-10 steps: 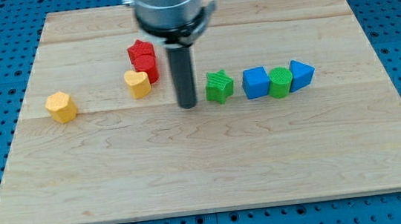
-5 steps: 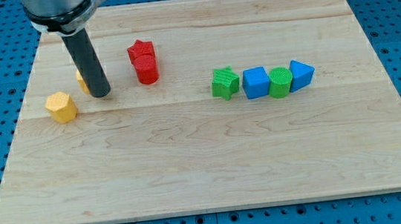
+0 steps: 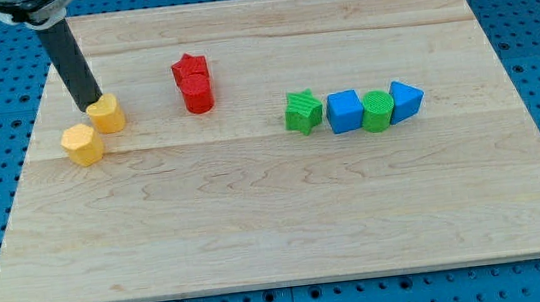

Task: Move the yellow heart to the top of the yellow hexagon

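Observation:
The yellow heart (image 3: pixel 106 115) lies on the wooden board (image 3: pixel 287 220) at the upper left, touching the upper right side of the yellow hexagon (image 3: pixel 81 145). My tip (image 3: pixel 89 102) stands just above and left of the heart, close against it, and above the hexagon. The dark rod rises from there to the view's top left.
A red star (image 3: pixel 189 69) and a red cylinder (image 3: pixel 198 93) sit together right of the heart. At the right stands a row: green star (image 3: pixel 299 112), blue cube (image 3: pixel 344 112), green cylinder (image 3: pixel 377 111), blue triangle (image 3: pixel 405 100).
My tip swept left from the board's middle, pushing the yellow heart left until it rests against the hexagon's upper right. The tip then moved up and left of the heart.

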Controlling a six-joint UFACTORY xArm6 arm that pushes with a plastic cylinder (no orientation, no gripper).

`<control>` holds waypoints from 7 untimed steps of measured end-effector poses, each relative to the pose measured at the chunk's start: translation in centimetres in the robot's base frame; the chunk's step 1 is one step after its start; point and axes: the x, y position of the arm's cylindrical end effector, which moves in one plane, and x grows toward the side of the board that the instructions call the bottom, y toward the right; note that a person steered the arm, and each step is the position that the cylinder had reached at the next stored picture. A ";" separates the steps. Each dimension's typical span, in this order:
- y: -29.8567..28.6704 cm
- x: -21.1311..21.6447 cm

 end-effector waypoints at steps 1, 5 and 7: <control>2.5 -2.8; 6.1 2.6; 2.4 -1.7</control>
